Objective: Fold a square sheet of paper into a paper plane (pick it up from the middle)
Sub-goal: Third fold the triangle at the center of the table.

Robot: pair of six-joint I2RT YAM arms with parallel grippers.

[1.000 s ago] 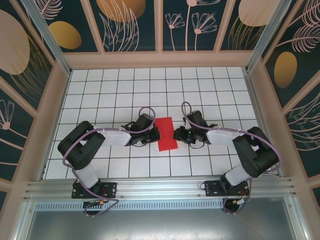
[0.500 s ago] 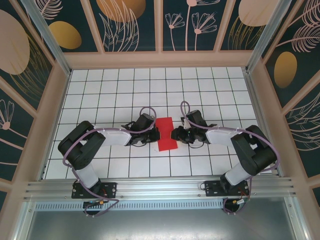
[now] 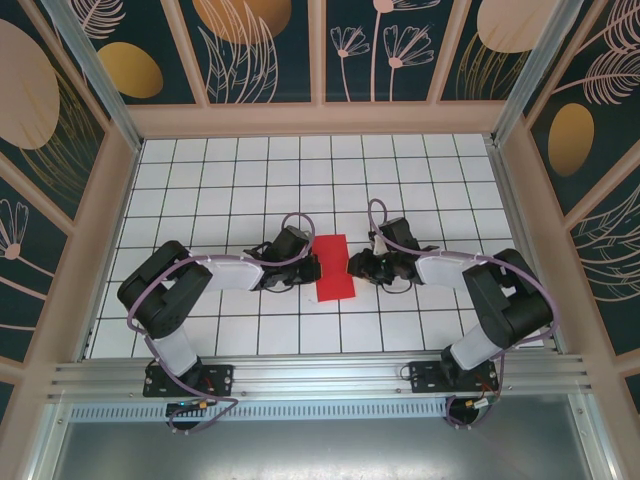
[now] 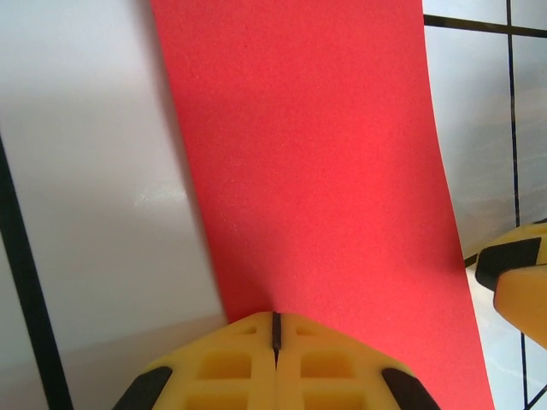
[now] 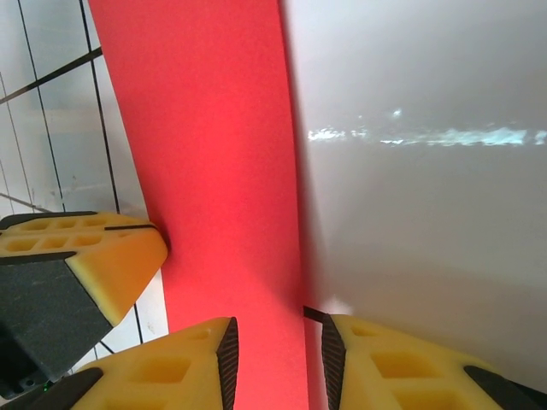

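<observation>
**Red sheet at table centre, a gripper at each long edge**

On the left, the left gripper (image 3: 312, 270) is positioned low over the white gridded table (image 3: 250, 170), with its tips set against the left long edge of the square sheet of paper (image 3: 332, 267). In the left wrist view its yellow fingers (image 4: 231, 363) are seen pressed together, with only a thin dark seam between them, and the red surface runs away from their tips. Whether the paper's edge is nipped in that seam or merely touched cannot be determined from these views.

The sheet is located at the middle of the table, between the two grippers. It is presented as a plain red rectangle, longer than it is wide. Its long axis is directed away from the near edge of the table and is slightly tilted.

On the right, the right gripper (image 3: 352, 268) is held low at the sheet's right long edge. In the right wrist view its jaws are seen parted, with a clear gap between the two yellow fingers (image 5: 162, 367), and the red strip is seen running into that gap. The tip of the left gripper is also recorded in this view, touching the opposite edge of the sheet.
</observation>
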